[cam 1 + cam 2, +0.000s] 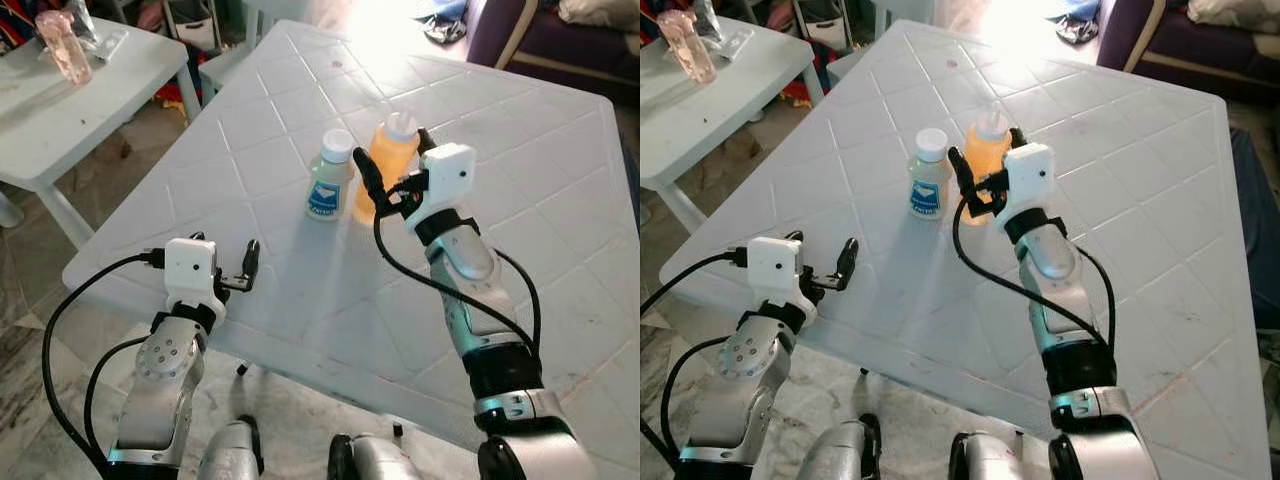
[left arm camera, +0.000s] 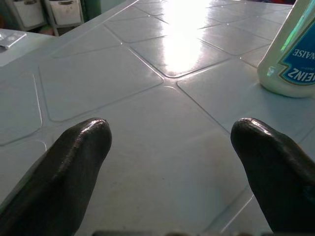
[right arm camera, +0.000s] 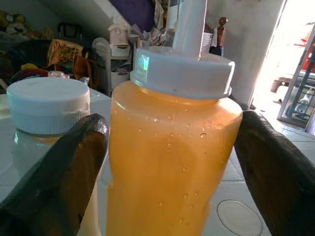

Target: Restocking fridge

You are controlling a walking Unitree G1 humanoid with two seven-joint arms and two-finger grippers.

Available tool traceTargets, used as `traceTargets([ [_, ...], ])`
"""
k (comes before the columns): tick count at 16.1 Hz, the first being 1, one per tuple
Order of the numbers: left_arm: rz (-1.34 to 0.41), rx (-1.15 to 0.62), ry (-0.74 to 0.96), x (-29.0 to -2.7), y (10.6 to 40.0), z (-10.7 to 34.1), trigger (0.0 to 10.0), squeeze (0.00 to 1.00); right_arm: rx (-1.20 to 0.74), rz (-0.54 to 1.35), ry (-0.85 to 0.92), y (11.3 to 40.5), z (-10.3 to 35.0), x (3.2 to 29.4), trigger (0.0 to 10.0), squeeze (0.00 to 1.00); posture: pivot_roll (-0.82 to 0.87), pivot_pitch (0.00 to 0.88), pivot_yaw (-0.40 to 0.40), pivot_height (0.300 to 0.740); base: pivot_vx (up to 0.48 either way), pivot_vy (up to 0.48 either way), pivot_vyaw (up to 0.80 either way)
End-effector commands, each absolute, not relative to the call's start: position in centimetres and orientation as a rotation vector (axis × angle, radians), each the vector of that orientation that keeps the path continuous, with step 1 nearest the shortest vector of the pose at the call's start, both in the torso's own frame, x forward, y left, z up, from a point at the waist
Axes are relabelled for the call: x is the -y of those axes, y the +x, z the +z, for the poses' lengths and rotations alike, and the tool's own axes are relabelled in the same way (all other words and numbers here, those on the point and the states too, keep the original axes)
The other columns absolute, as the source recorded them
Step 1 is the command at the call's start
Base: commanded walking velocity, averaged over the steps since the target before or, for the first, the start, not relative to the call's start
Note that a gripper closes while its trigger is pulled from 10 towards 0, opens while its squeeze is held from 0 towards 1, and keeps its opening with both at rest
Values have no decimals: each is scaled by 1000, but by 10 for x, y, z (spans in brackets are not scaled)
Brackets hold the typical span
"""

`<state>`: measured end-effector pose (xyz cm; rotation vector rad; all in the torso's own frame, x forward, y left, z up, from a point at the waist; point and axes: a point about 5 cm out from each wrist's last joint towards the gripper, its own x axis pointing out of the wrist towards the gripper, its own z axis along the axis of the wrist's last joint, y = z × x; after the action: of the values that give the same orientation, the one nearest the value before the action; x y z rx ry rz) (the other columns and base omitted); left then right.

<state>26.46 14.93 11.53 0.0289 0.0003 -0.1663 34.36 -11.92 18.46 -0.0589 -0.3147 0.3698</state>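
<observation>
1. Right now the right gripper (image 1: 393,170) straddles the orange bottle (image 1: 388,160) on the white table (image 1: 520,170); one finger (image 3: 59,172) passes on each side of it, spread and not yet pressing, presumably lined up for a grasp.
2. Beside the orange bottle stands the mayonnaise jar (image 1: 329,185), almost touching it; the finger on that side slots into the narrow gap, so the jar could get nudged.
3. Nearer the robot than the orange bottle, the left gripper (image 1: 845,265) hovers just over the table edge, fingers parted and holding nothing, pointed past the jar.
4. Well apart from the orange bottle, a pink bottle (image 1: 62,45) sits on a second table (image 1: 70,105).
</observation>
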Motion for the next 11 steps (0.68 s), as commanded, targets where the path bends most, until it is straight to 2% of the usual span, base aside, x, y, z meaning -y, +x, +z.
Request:
traceTargets([
  [1,-176,-8,37,-148,262,115,10000,0,323,359,-52,349,190,124,3216,0,104,179,-46,740,0,0,0],
  [2,-176,-8,37,-148,262,115,10000,0,336,365,-58,350,192,124,275,0,104,179,-46,740,0,0,0],
  [3,-177,-8,37,-148,262,115,10000,0,339,366,-63,350,193,123,0,0,104,178,-47,740,0,0,0],
  [6,-170,-8,36,-148,262,115,10000,0,352,371,-72,353,197,122,0,0,105,177,-50,740,0,0,0],
  [7,-169,-9,36,-148,262,115,10000,0,354,375,-73,352,197,122,1373,0,105,178,-51,740,0,0,0],
  [8,-169,-9,36,-148,262,115,10000,0,356,379,-76,351,196,121,1451,0,105,178,-51,740,0,0,0],
  [9,-169,-8,38,-148,263,115,10000,0,355,381,-76,350,196,121,3294,0,108,179,-51,740,0,0,0],
  [10,-168,-7,38,-148,263,116,10000,0,355,381,-78,349,195,121,3882,0,110,179,-50,740,0,0,0],
  [11,-166,-5,40,-149,264,117,10000,0,354,382,-79,348,195,121,6627,0,110,179,-49,740,0,0,0],
])
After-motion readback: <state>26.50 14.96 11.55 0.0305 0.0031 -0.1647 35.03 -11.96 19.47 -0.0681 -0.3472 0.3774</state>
